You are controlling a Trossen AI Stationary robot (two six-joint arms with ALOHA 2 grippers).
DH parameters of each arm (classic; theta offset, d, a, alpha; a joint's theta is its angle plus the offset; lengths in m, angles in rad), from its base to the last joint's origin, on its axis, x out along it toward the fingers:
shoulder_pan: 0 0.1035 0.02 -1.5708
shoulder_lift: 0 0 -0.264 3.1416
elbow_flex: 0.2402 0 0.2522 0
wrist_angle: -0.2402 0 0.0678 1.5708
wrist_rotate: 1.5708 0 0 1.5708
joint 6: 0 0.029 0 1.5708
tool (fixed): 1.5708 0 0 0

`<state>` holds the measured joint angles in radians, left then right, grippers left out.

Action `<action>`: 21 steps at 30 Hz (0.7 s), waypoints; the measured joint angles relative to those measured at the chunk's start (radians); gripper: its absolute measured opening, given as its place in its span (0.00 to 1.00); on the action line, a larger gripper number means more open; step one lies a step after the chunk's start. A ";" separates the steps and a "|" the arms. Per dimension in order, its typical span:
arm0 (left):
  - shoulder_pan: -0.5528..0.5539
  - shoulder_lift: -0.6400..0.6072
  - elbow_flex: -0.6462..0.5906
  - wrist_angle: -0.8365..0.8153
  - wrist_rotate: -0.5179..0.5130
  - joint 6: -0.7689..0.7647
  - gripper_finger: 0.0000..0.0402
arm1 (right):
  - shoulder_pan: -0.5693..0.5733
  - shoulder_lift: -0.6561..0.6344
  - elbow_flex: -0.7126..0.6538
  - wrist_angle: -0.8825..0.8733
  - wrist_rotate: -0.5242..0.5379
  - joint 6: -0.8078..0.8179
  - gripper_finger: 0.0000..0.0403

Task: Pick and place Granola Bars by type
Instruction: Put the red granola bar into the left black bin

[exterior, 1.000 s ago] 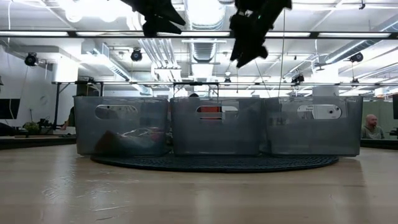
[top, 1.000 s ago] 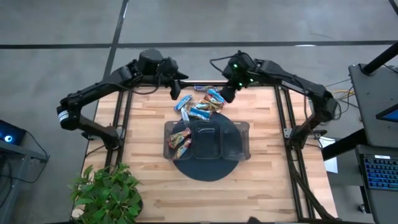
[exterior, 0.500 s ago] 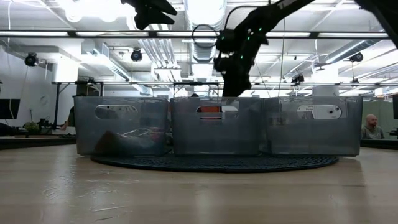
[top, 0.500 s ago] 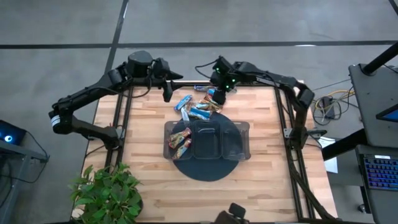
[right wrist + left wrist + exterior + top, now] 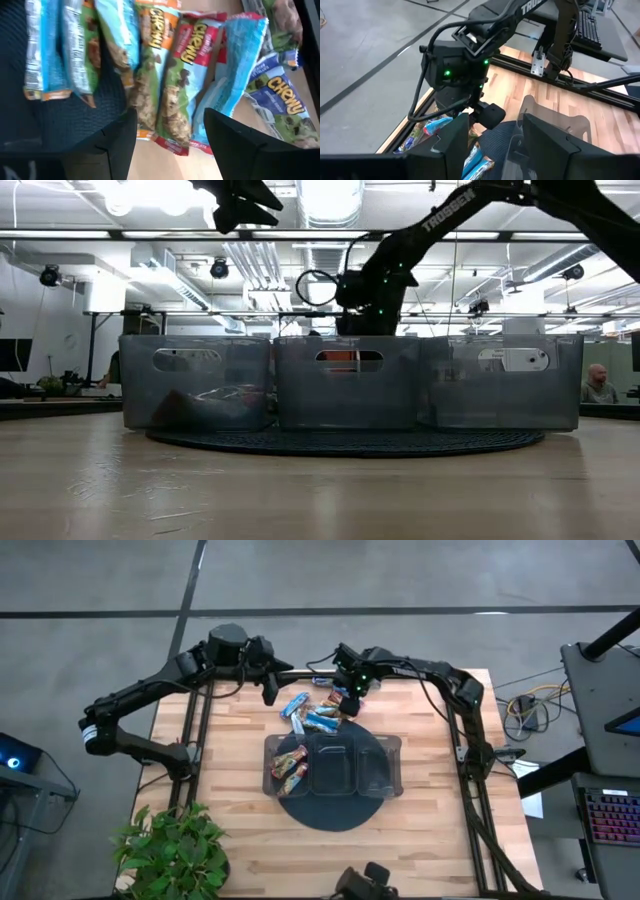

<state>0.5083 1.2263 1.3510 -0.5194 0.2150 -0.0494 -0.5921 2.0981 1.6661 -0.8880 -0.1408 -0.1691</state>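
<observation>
Granola Bars [image 5: 318, 716] lie heaped on the table [image 5: 240, 840] behind the tray [image 5: 390, 772], right pincer [image 5: 349, 703] open low over them — overlapping wrappers risk a double pick or slip; left pincer [image 5: 270, 692] open, waiting apart.

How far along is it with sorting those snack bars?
Early on. A few reddish bars already lie in the tray's left compartment; the other two look bare. The right end effector hangs open over the loose pile, holding nothing. The left end effector waits nearby. Most bars remain unsorted.
</observation>
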 joint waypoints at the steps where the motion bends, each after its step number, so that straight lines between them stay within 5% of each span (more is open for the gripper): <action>1: 0.000 0.000 0.000 0.000 0.000 0.000 0.42 | -0.002 0.005 0.000 -0.002 0.000 0.001 0.54; 21: 0.000 0.000 0.000 0.000 0.000 -0.004 0.42 | -0.004 0.064 0.001 0.001 0.008 -0.119 0.54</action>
<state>0.5083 1.2262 1.3510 -0.5190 0.2150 -0.0532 -0.5957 2.1619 1.6669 -0.8867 -0.1331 -0.2877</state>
